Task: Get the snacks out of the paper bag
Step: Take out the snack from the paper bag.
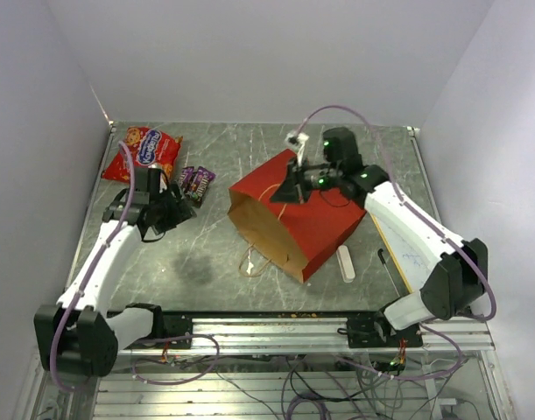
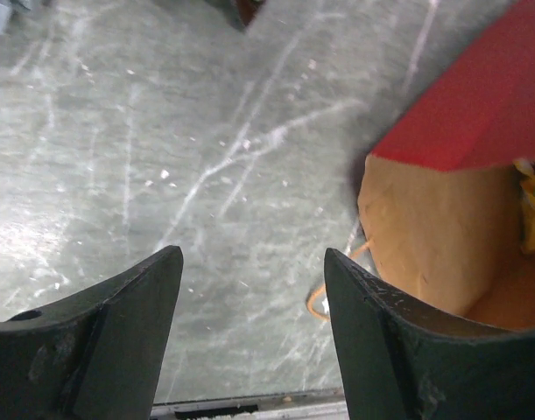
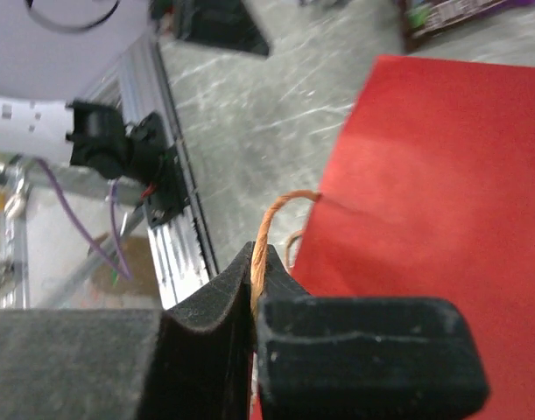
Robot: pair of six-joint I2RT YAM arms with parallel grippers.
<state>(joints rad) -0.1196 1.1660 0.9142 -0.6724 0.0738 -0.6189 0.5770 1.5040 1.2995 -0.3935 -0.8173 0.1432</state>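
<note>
Mid-unpacking, it seemed: the paper bag (image 1: 293, 219) was seen lying sideways at the middle of the tabletop (image 1: 197, 262), its handle (image 3: 265, 234) pinched by the right tool (image 3: 254, 297). The left tool (image 2: 254, 297) was spread and empty; the yellow pack (image 2: 534, 206) inside probably needed to be reached next.

Setting: robotics lab test cell. Evidence: plain white panels (image 1: 249, 52) box in a grey marbled table (image 1: 206, 254) on three sides. An aluminium extrusion rail (image 1: 267, 325) along the near edge carries the left arm (image 1: 101, 262) and right arm (image 1: 407, 219). Loose purple cables (image 1: 166, 381) and bare wiring trail below the rail.
</note>
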